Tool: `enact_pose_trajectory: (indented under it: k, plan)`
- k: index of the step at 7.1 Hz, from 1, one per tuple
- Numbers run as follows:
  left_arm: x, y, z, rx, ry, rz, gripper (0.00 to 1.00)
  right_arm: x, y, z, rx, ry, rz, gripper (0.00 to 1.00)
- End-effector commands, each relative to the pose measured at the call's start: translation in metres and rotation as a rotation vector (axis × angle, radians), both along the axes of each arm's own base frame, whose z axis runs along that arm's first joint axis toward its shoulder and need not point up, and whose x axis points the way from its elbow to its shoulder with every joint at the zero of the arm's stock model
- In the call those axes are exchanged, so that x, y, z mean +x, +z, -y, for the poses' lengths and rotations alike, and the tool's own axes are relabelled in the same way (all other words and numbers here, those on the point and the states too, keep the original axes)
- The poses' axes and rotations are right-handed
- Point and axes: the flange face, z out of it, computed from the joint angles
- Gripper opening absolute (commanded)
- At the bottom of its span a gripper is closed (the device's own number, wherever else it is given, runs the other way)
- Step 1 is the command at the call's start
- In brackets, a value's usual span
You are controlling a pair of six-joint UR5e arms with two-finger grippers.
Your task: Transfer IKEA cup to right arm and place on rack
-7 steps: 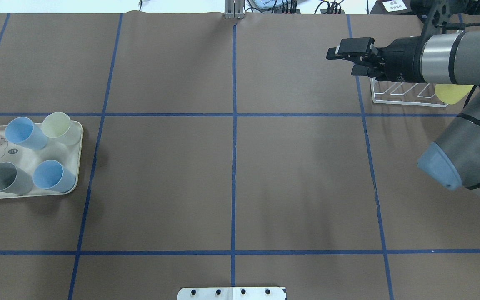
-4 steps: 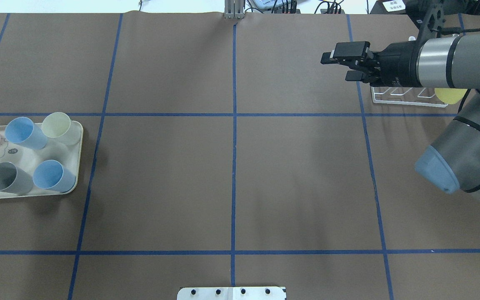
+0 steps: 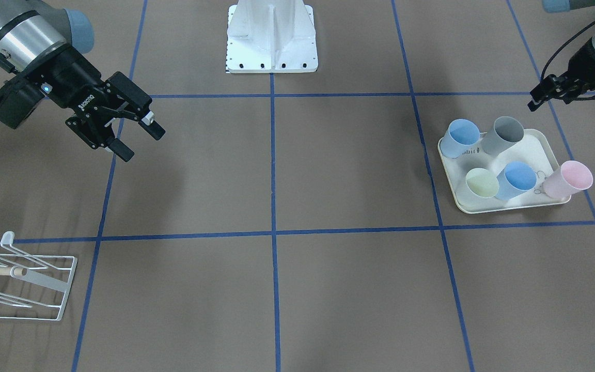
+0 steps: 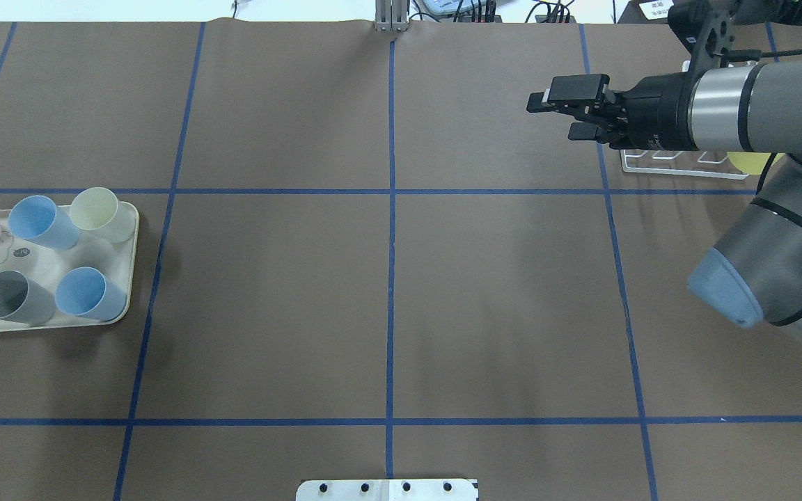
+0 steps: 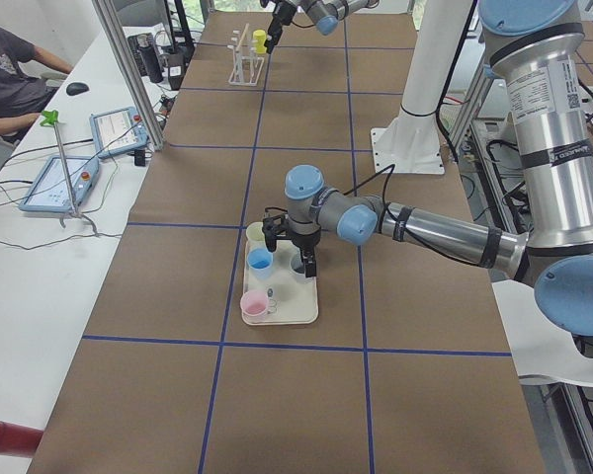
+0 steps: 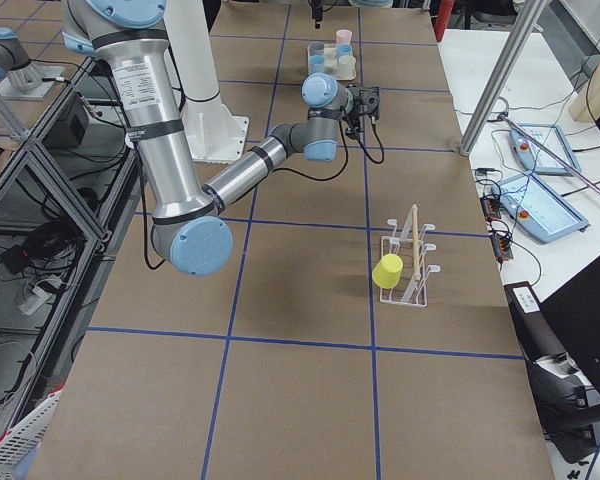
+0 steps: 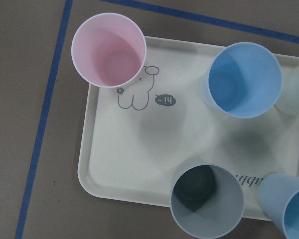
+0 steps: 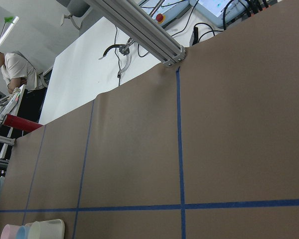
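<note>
On the white wire rack (image 6: 417, 262), a yellow cup (image 6: 387, 270) hangs tilted — right gripper (image 4: 554, 118) spread, empty.

Six cups – five stand on the one tray (image 3: 535, 147): two blue cups (image 3: 460, 137), one grey cup (image 3: 504, 135), one green cup (image 3: 482, 182), one pink cup (image 3: 568, 178). One yellow cup (image 6: 387, 270) hangs on the single rack (image 6: 412, 262) – well apart from the tray.
</note>
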Motion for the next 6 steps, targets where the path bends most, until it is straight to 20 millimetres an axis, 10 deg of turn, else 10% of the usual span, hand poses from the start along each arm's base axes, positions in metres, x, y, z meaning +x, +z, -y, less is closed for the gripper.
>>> enact_pose_trajectory:
  k: [1,6]
  plan:
    - [0.022,0.008,0.002,-0.005,0.036,0.001,1.00,-0.002,-0.001,-0.002,0.002,-0.006,0.002,1.00]
    - [0.059,0.024,0.012,-0.008,0.107,0.008,0.93,-0.002,0.002,-0.003,-0.002,-0.007,-0.001,1.00]
